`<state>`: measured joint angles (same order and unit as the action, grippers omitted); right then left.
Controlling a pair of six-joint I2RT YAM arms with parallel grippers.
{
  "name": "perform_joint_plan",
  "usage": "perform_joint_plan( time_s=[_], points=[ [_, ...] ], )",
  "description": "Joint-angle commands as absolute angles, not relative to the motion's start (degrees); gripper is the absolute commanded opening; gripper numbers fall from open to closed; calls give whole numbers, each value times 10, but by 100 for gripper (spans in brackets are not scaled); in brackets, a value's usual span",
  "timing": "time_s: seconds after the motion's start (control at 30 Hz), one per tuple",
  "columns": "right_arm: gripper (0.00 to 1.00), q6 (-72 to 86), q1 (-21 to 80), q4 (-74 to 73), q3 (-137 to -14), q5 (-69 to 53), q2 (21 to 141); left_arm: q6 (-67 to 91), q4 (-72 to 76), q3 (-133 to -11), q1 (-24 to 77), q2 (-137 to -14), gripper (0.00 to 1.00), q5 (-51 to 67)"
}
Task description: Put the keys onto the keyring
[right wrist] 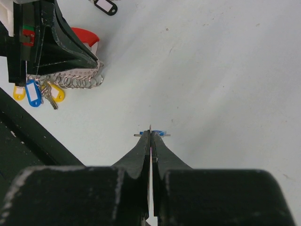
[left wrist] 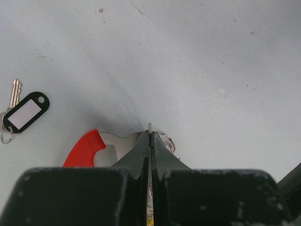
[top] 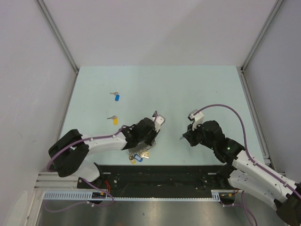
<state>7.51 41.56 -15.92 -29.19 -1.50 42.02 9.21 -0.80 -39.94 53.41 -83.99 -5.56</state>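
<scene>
Left fingers (left wrist: 139,151) clamp keyring (left wrist: 85,148) near table (top: 197,89) edge; right fingers (right wrist: 141,151) clamp key (right wrist: 160,133).

— What's lying on that pale green table (top: 197,89)?

— Two loose ones are lying left of centre, apart from each other: a blue-headed key (top: 116,97) farther back, a yellow-headed key (top: 113,119) nearer.

— And by the near edge?

— A bunch of tagged keys (top: 136,158) is resting there, trailing a string of small rings (right wrist: 80,81). A black-rimmed oval tag (left wrist: 24,113) is lying near them.
</scene>
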Motion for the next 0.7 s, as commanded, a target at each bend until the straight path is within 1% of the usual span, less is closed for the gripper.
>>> perform_joint_plan(
  time_s=[0.0,0.07,0.17,0.4,0.67],
  points=[
    [0,82,418,-138,-293,-15,423,118,-19,-402,535,-818,1,-62],
    [0,82,418,-134,-293,-16,426,120,-45,-404,535,-831,0,-69],
    [0,83,419,-133,-292,-23,433,120,-80,-441,535,-849,0,-76],
    [0,83,419,-138,-293,-19,431,120,-223,-522,535,-871,0,-100],
    [0,84,419,-141,-293,-15,439,105,-331,-610,540,-964,1,-122]
  ],
)
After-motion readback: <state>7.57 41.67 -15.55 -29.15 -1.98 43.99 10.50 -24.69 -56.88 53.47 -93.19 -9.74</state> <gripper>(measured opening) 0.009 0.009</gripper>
